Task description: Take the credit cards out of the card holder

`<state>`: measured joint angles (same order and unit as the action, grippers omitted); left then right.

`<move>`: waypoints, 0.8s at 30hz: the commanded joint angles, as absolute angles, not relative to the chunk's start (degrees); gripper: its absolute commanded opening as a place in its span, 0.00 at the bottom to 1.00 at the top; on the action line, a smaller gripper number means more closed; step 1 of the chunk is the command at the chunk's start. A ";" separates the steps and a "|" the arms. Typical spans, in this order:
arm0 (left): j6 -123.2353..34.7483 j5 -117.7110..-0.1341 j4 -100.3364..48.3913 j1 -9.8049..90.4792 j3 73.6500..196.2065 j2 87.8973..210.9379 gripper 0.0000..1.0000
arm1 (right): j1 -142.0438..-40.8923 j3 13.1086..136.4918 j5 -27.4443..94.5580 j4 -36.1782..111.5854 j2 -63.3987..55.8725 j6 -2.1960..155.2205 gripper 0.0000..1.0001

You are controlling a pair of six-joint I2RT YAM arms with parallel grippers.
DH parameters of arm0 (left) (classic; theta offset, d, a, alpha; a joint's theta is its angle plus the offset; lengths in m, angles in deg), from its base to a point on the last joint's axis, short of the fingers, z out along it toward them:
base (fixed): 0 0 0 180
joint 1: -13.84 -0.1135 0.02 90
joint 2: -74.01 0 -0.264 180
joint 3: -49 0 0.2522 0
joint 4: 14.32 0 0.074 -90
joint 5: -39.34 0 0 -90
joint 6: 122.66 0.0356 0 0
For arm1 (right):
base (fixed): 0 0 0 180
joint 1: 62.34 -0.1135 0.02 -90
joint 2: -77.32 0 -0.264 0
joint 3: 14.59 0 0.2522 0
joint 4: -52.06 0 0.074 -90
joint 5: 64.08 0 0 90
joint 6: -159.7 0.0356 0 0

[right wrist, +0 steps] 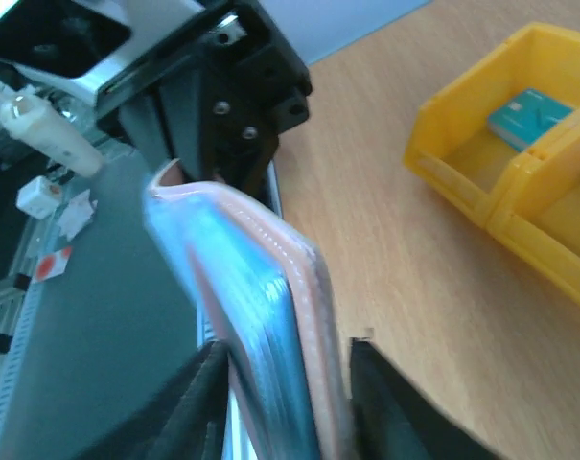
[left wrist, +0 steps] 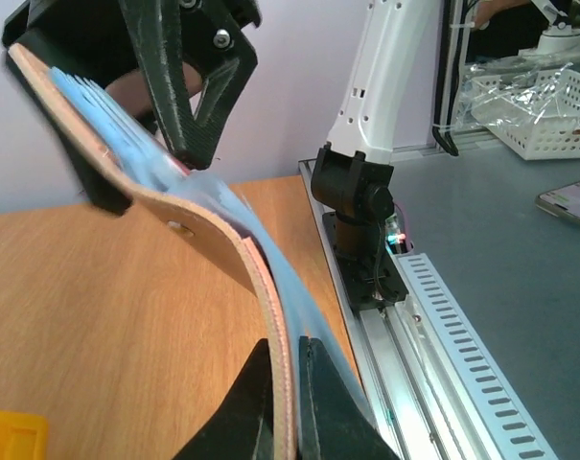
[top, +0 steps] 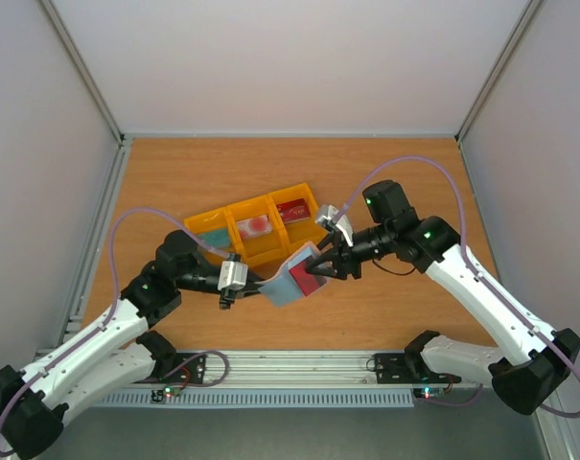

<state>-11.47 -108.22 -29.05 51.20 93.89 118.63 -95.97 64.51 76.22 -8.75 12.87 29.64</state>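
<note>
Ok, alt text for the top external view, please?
Over a wooden table, the left tool grips a wallet while the right tool straddles its far end. Behind them, a yellow tray holds three cards.

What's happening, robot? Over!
Left gripper shut on card holder. Right gripper open, straddling its other end. Nothing in the way.
</note>
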 commanded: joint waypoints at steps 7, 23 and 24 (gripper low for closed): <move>-25.18 -97.46 -24.62 51.13 95.11 116.77 0.14 | -95.33 60.12 77.91 -5.48 21.16 33.64 0.01; -21.49 -97.27 -21.85 48.77 96.21 112.36 0.47 | -94.18 64.40 35.59 1.27 18.20 57.82 0.01; -25.46 -102.29 -18.63 49.06 95.57 113.09 0.46 | -94.79 64.20 37.74 3.18 17.76 58.63 0.01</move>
